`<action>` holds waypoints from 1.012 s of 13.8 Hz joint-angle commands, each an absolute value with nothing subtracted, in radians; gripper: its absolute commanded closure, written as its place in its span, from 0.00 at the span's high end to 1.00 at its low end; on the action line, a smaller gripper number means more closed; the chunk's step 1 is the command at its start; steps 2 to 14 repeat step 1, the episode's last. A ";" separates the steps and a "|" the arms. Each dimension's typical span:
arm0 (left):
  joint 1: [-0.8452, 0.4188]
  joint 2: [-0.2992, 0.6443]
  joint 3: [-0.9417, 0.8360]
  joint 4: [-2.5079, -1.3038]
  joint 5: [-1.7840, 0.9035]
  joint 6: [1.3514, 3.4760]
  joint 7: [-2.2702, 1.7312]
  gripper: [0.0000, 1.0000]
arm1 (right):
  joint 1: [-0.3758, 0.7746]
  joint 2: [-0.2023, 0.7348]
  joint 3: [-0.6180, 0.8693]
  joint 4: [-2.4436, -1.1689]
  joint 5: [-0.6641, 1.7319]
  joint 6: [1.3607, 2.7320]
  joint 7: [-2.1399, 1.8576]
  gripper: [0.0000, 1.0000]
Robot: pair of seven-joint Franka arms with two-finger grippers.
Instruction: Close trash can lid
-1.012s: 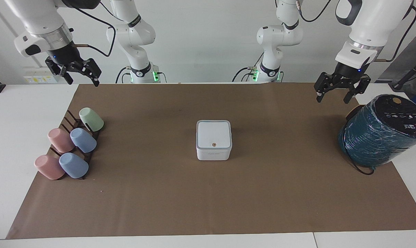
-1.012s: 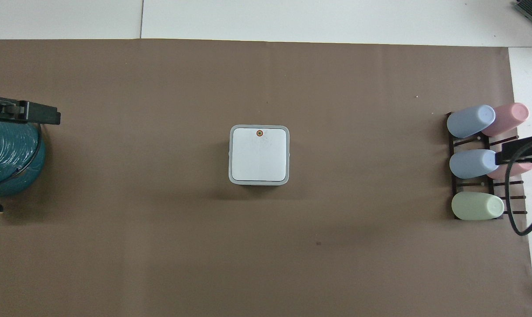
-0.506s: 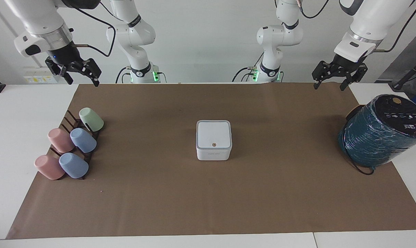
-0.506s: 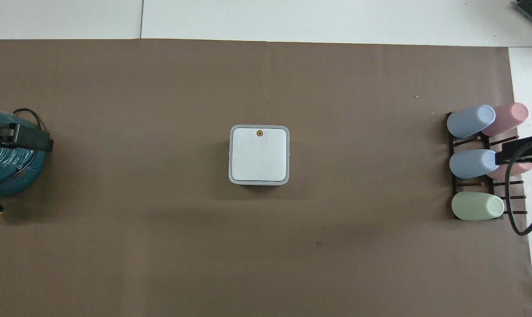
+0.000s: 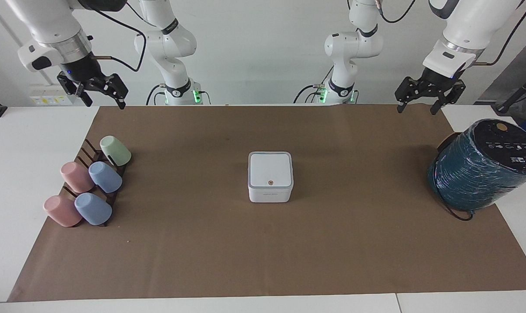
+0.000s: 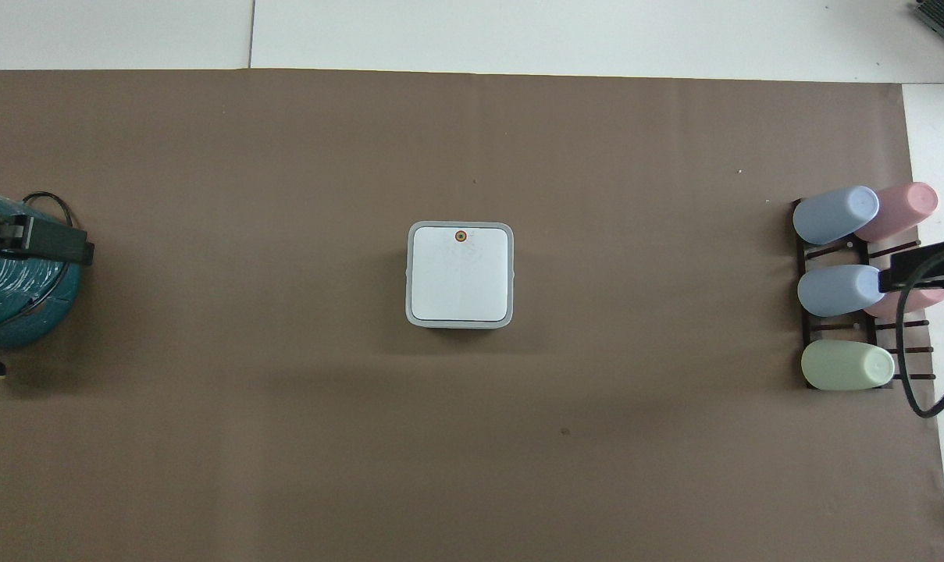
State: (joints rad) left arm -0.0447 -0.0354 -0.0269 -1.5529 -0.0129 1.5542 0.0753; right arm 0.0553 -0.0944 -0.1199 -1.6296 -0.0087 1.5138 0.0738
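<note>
The small white trash can [image 5: 270,193] stands in the middle of the brown mat. Its white lid [image 5: 270,168] with a grey rim lies flat and shut on top, with the orange dot on the side farther from the robots. The lid also shows in the overhead view [image 6: 460,275]. My left gripper [image 5: 416,106] hangs open and empty in the air over the mat's edge near its base, well away from the can. My right gripper [image 5: 105,102] hangs open and empty at the right arm's end, over the mat's corner near the cups.
A large dark teal wrapped cylinder [image 5: 482,167] with a black cable lies at the left arm's end of the table. A dark rack with several pastel cups [image 5: 88,187] sits at the right arm's end. The brown mat [image 5: 263,252] covers most of the table.
My left gripper rose and drew back toward its base from beside the teal cylinder, then nearly stopped. The right arm, the can and the lid have not moved.
</note>
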 commanded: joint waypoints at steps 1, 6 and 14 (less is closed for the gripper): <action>-0.034 -0.051 -0.032 -1.572 -0.014 1.575 0.086 1.00 | 0.058 -0.109 -0.124 -1.646 -0.012 1.523 0.058 1.00; -0.034 -0.051 -0.032 -1.572 -0.014 1.575 0.086 1.00 | 0.058 -0.109 -0.124 -1.646 -0.012 1.523 0.058 1.00; -0.034 -0.051 -0.032 -1.572 -0.014 1.575 0.086 1.00 | 0.058 -0.109 -0.124 -1.646 -0.012 1.523 0.058 1.00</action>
